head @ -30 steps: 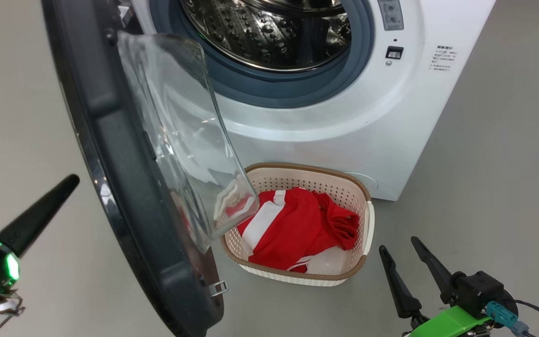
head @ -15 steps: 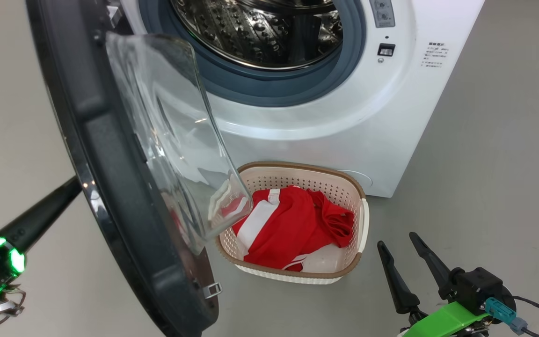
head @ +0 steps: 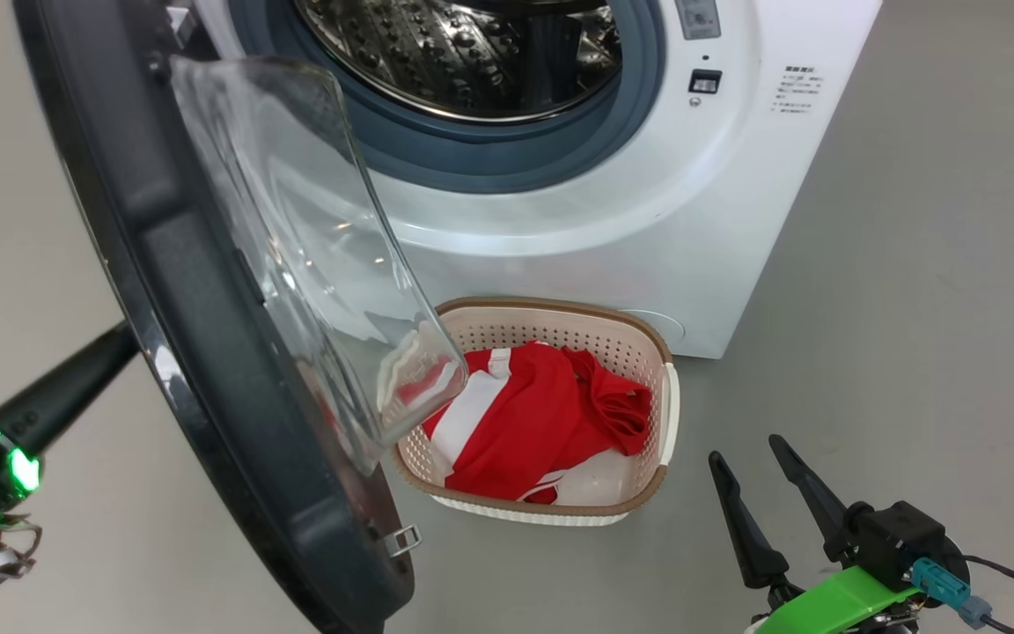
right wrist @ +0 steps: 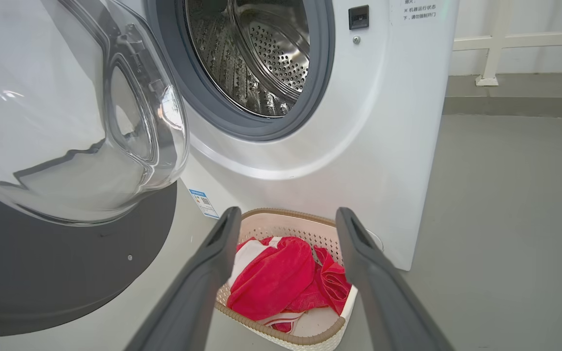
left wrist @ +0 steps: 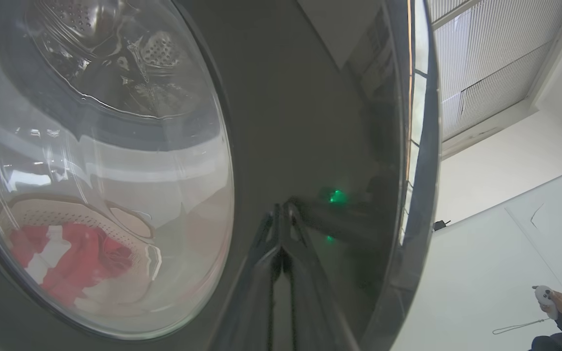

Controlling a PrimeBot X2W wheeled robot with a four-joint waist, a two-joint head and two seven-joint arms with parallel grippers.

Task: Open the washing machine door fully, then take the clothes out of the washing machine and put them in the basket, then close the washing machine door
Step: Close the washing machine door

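The washing machine (head: pixel 560 246) stands with its door (head: pixel 172 291) swung out to the left, the clear glass bowl (head: pixel 296 229) facing the steel drum (head: pixel 463 53). My left gripper (left wrist: pixel 281 210) is shut, its tips against the door's glossy black outer face (left wrist: pixel 310 122). In the head view its dark fingers (head: pixel 58 401) run behind the door's edge. The red and white clothes (head: pixel 533 414) lie in the cream basket (head: pixel 648 502) on the floor before the machine. My right gripper (head: pixel 746 449) is open and empty, right of the basket. In the right wrist view its fingers (right wrist: pixel 288 212) frame the basket (right wrist: pixel 281 331) and clothes (right wrist: pixel 276 278).
Grey floor (head: pixel 912 308) spreads to the right of the machine. A person's hand (left wrist: pixel 549 297) holding a small controller is at the lower right of the left wrist view. A white wall and a low white rail (right wrist: pixel 495 44) stand behind the machine.
The camera has shifted, sliding the whole picture left and up. My left fingers, apart from the door a second ago, have moved in behind its outer face. The right gripper has kept its place.
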